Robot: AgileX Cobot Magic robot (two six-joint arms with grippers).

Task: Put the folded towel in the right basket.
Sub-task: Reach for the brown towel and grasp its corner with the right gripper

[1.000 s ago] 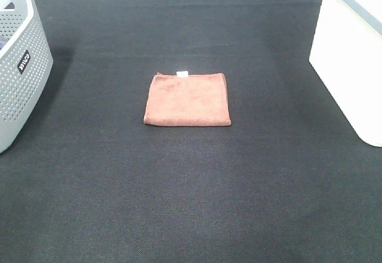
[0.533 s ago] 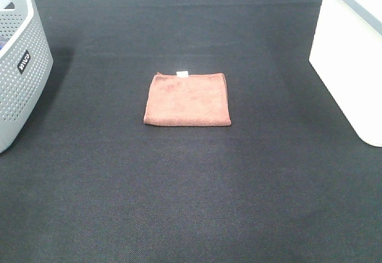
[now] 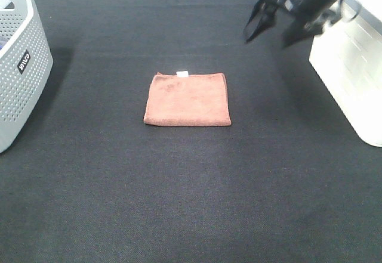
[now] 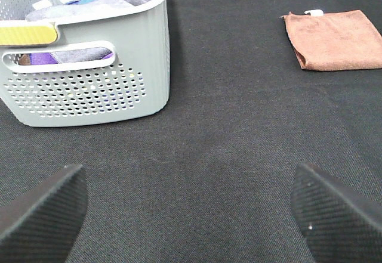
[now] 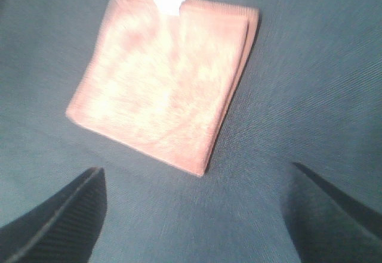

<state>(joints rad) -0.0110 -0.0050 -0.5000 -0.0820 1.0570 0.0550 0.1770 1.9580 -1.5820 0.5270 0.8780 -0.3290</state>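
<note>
At the middle of the black fabric tabletop point(image 3: 179, 203) you have the small rust-brown folded towel point(image 3: 187, 99) lying flat, well apart from the large white plastic right basket point(image 3: 349, 84). Your right gripper point(image 3: 267, 41) hovers near that basket, jaws spread apart and empty. Your left gripper point(image 4: 188, 212) is likewise spread wide.

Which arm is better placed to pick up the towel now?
Right. The right gripper hangs open beside the right basket, with the towel close in its wrist view; the left gripper is far off, by the grey basket.
</note>
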